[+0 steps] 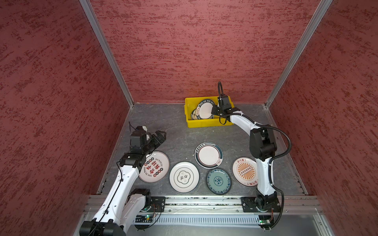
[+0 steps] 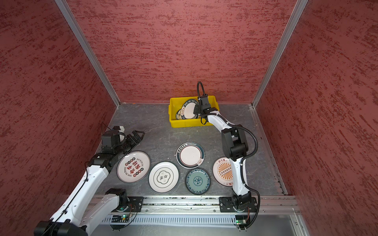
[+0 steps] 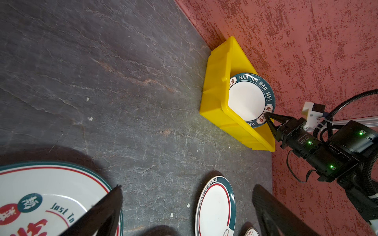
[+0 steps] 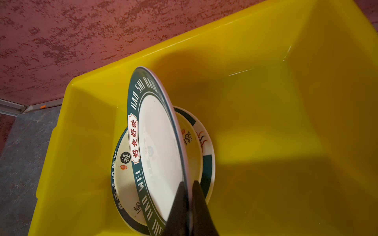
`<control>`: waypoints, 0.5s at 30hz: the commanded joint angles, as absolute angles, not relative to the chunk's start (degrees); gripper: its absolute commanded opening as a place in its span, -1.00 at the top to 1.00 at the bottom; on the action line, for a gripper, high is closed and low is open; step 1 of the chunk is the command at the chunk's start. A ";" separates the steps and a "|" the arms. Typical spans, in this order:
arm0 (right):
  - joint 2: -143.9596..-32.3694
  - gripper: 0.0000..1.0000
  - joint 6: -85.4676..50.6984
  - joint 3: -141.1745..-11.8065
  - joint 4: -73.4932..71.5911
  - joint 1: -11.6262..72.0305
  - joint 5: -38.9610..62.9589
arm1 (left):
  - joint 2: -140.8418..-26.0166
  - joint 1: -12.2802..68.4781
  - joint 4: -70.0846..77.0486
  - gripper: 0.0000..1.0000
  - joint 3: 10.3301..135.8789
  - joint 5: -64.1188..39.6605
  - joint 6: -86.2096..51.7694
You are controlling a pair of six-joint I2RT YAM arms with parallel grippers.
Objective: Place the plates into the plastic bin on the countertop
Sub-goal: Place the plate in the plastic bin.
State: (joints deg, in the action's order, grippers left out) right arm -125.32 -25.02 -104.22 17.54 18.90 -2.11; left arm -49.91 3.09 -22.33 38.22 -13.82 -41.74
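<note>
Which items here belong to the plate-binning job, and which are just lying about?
Job: yellow bin; HAO SHI HAO WEI plate held by right gripper; cream plate beneath; red-print plate, clover plate, dark-rimmed plate, teal plate, sunburst plate on countertop.
Not job: red walls, aluminium rail.

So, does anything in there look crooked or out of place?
Only one thing: the teal-rimmed plate in the yellow bin stands tilted on edge, pinched at its rim by the right end effector, above a cream plate.

Orange-print plate (image 1: 243,171) (one edge) hidden behind right arm (image 1: 264,177).
</note>
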 commanded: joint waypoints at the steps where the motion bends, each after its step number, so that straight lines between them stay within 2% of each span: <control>1: -127.15 1.00 -24.56 -107.42 18.46 18.24 -2.46 | -49.92 2.57 -22.53 -0.99 37.76 -13.70 -41.33; 3: -127.68 0.79 -24.69 -107.69 18.56 17.98 -2.37 | -49.92 2.62 -22.70 -0.99 37.84 -13.76 -41.33; 9: -128.58 0.51 -24.60 -107.75 18.15 17.14 0.10 | -49.92 2.54 -23.92 -0.99 38.24 -13.18 -41.22; 12: -128.50 0.45 -24.43 -107.78 18.12 16.94 0.62 | -49.78 2.44 -24.58 -0.99 38.44 -13.10 -41.19; 14: -128.33 0.11 -24.00 -107.75 18.41 16.87 1.05 | -49.66 2.46 -25.83 -0.99 38.56 -11.44 -41.58; 15: -128.19 0.00 -23.53 -107.63 18.34 16.84 1.51 | -49.58 2.29 -26.86 -0.99 38.71 -10.11 -42.14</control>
State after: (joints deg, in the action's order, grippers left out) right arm -128.20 -24.56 -106.24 18.70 16.91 -0.12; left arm -49.91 2.94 -24.14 38.24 -12.97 -41.76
